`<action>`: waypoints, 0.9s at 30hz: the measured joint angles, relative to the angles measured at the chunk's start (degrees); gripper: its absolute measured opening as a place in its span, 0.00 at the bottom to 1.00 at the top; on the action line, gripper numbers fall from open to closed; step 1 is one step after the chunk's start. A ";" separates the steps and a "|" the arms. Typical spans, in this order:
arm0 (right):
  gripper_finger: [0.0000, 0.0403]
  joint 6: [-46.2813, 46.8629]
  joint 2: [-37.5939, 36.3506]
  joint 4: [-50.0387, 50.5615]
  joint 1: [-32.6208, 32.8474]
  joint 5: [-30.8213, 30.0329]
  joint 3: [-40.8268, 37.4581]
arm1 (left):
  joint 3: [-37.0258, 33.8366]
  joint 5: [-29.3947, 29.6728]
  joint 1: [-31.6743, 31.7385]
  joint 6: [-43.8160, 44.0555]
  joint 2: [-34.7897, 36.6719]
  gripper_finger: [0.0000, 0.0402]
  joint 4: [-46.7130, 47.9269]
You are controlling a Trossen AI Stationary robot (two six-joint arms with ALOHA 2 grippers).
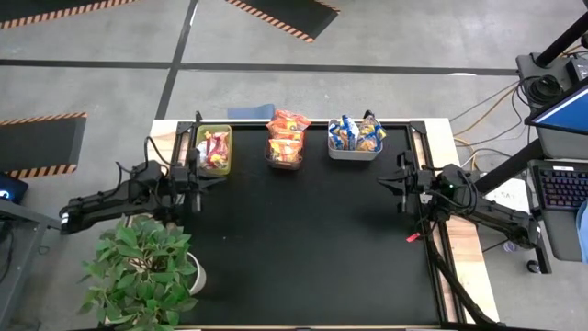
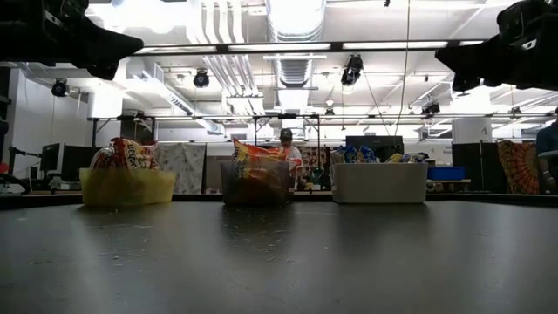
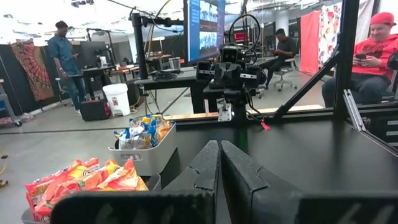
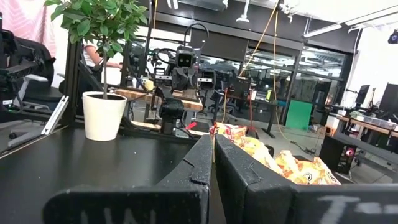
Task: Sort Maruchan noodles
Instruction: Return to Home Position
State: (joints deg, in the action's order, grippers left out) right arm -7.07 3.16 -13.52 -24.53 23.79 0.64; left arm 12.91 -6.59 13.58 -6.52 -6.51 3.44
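Observation:
The noodle packets all lie in three bins along the table's far edge. White-and-red ones [image 1: 215, 147] fill the green bin [image 1: 226, 164]. Orange ones [image 1: 288, 129] pile above the dark mesh bin [image 1: 284, 164]. Blue-and-yellow ones [image 1: 356, 133] sit in the white bin [image 1: 355, 153]. My left gripper [image 1: 197, 176] hovers near the green bin, shut and empty, its fingers [image 3: 219, 163] together. My right gripper [image 1: 398, 180] hangs over the table's right side, also shut [image 4: 213, 158] and empty. Both arms show at the top corners of the low view, clear of the table.
A potted plant in a white pot [image 1: 147, 267] stands at the table's near left corner. A small red item [image 1: 412, 237] lies by the right edge. The black tabletop [image 1: 303, 239] lies bare between the arms. People sit and stand in the room beyond.

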 joint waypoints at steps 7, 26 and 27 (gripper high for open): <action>0.02 0.00 0.00 0.00 0.00 0.00 -0.02 | 0.00 0.00 0.00 0.00 -1.06 0.00 0.02; 0.02 0.00 0.00 0.00 0.00 0.00 -0.04 | 0.02 0.00 0.00 -0.02 -3.76 0.00 0.02; 0.02 0.01 0.00 0.00 0.00 0.00 -0.04 | 0.02 0.00 0.01 0.00 -3.84 0.00 0.02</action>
State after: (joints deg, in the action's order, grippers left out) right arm -7.06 3.16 -13.52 -24.53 23.79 0.60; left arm 12.93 -6.59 13.59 -6.52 -10.35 3.46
